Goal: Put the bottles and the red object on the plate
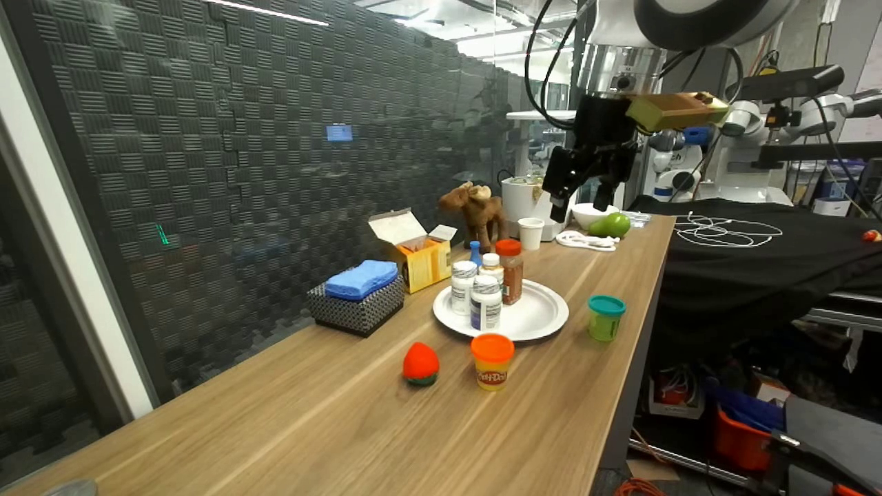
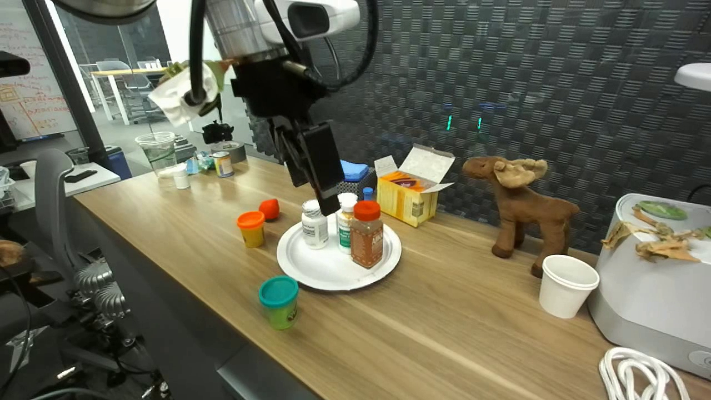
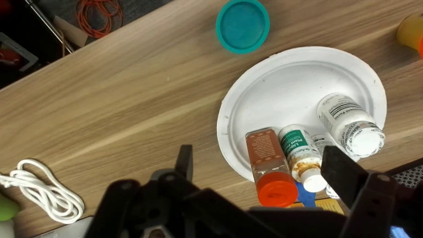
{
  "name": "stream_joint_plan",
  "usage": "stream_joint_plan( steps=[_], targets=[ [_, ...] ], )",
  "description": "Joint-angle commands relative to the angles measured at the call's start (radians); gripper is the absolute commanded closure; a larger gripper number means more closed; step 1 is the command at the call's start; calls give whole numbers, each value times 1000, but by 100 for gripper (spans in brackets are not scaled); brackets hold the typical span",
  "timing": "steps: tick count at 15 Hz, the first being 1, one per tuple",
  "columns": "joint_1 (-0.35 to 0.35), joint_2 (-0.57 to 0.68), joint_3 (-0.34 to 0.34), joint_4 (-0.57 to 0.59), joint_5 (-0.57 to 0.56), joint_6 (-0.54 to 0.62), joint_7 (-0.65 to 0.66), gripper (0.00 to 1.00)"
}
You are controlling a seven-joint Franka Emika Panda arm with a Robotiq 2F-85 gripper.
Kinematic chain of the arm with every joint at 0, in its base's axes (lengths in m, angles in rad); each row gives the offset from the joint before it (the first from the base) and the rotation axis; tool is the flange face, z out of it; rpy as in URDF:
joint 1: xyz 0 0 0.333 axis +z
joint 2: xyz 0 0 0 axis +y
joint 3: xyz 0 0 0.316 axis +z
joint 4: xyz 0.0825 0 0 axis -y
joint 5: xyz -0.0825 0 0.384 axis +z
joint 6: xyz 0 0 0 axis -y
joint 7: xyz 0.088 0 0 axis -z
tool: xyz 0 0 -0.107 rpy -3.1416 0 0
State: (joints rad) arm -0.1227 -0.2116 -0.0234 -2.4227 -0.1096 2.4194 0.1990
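Wrist view: gripper (image 3: pixel 259 163) spread wide, fingers (image 3: pixel 342 175) well apart, above the wooden table (image 3: pixel 132 99). Plate (image 3: pixel 274 92) sits between the table's long room-side edge and its wall-side edge. Upright on it: red-capped brown bottle (image 3: pixel 264 148) plus three white bottles (image 3: pixel 340 115), one partly covered by a finger, its label not really readable from here. In an exterior view, red object (image 1: pixel 421 362) on the wood outside the plate's rim, near the orange-lidded tub (image 1: pixel 493 362). Teal-lidded tub (image 1: pixel 605 320) close to the room-side edge; yellow box (image 2: pixel 400 203) and stuffed moose (image 2: pixel 536 214) along the wall-side edge.
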Motion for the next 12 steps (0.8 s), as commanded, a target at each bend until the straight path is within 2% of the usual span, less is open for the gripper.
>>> stream_joint_plan(
  steps=[1,5,8,12],
  targets=[
    [6,2,-6,0,-1,-3,0,0],
    [6,5,-7,0,-1,-2,0,0],
    [-1,-9,2,-50,-43,25,28,0],
    [1,14,-9,-100,-26,17,3,0]
  ],
)
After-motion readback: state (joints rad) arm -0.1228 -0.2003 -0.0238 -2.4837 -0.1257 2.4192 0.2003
